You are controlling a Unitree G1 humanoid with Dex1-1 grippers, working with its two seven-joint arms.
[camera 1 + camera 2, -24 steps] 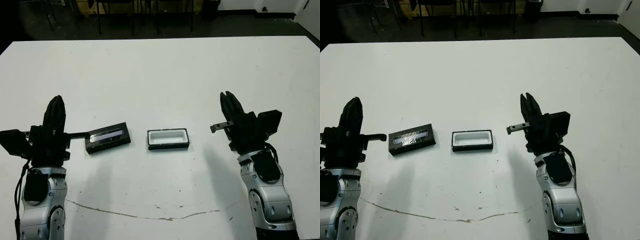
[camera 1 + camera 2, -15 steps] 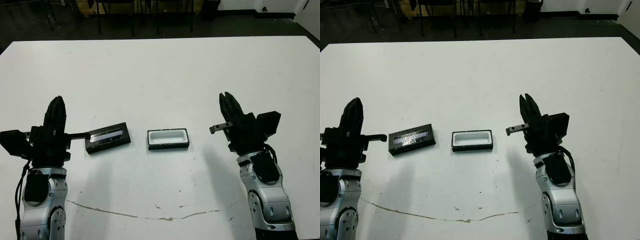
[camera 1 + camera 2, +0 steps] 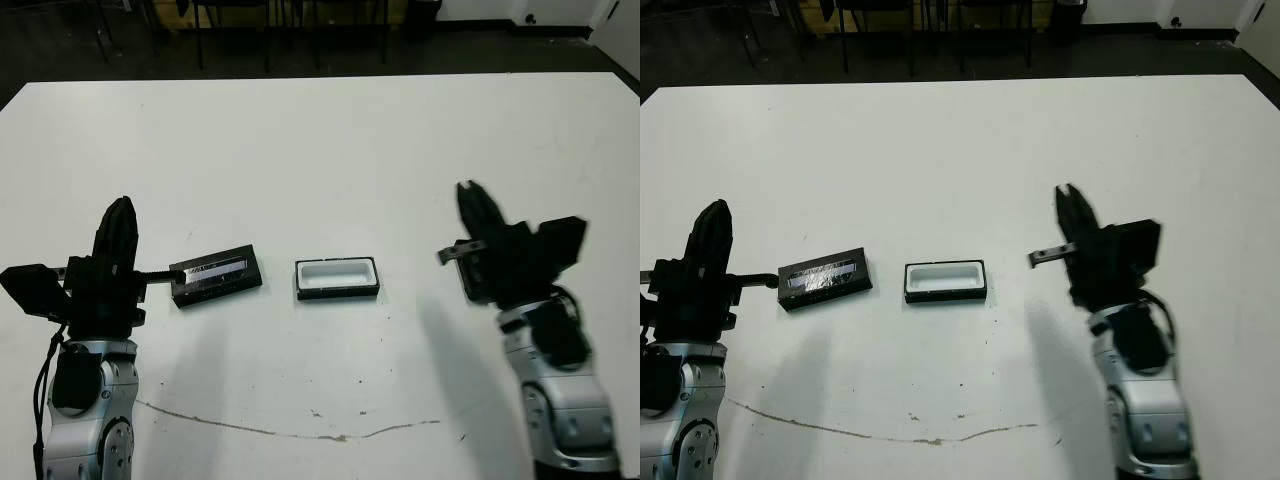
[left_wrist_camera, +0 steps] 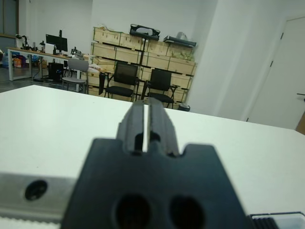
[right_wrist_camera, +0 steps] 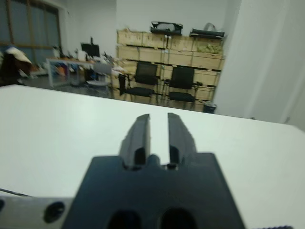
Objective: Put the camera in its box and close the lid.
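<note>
The box (image 3: 337,278), a shallow black tray with a white lining, lies open near the table's middle. Left of it lies the lid (image 3: 215,277), flat and black with a shiny strip on top. The camera does not show in any view. My left gripper (image 3: 122,205) is held about level to the left of the lid, shut on nothing, its fingers (image 4: 157,117) parted only by a thin slit. My right gripper (image 3: 470,190) is held about level well to the right of the box, open by a narrow gap and empty, as the right wrist view (image 5: 158,117) shows.
The white table (image 3: 320,150) stretches far beyond both arms. A thin crack line (image 3: 300,430) crosses its near part. Black chairs (image 5: 143,78) and stacked crates stand past the far edge.
My right arm has shifted to the right, away from the box. The left arm has leaned slightly toward the lid. Box and lid have not moved.
</note>
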